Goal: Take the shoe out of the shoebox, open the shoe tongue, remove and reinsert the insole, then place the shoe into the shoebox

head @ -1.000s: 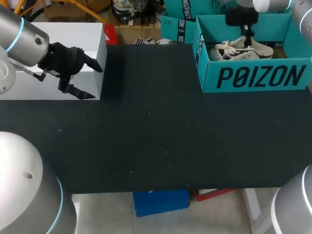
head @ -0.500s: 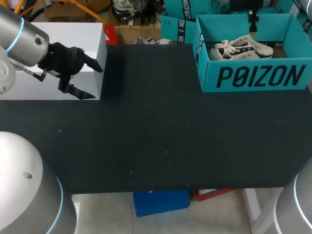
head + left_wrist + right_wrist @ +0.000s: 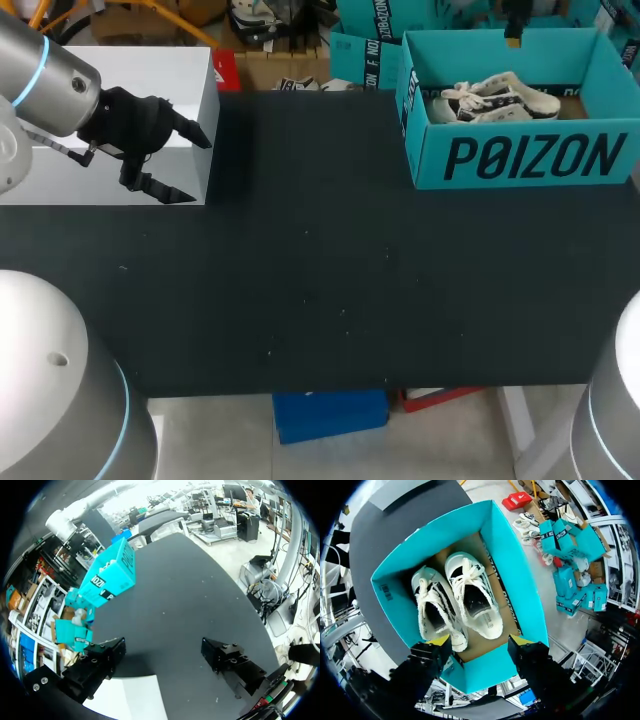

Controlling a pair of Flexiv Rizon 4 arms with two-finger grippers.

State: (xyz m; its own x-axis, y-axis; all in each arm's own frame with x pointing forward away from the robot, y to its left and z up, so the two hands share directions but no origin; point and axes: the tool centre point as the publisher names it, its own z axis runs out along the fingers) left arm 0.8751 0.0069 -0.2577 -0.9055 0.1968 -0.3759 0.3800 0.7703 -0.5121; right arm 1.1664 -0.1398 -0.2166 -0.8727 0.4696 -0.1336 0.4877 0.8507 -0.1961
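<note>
Far right corner of table (image 3: pixel 320 300): shoebox (image 3: pixel 520 160), two shoes (image 3: pixel 462 602) side by side inside.
Right gripper (image 3: pixel 480 641): over shoebox, fingers spread, empty; shoes ahead of tips, apart.
Left gripper (image 3: pixel 185 165): far left edge, spread, empty.

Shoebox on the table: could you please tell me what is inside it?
The shoebox holds two white lace-up shoes side by side on its brown floor; anything beneath them is covered.

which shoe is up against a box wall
The darker shoe, lying along one shoebox wall; the whiter shoe beside it has bare cardboard between it and the opposite wall.
</note>
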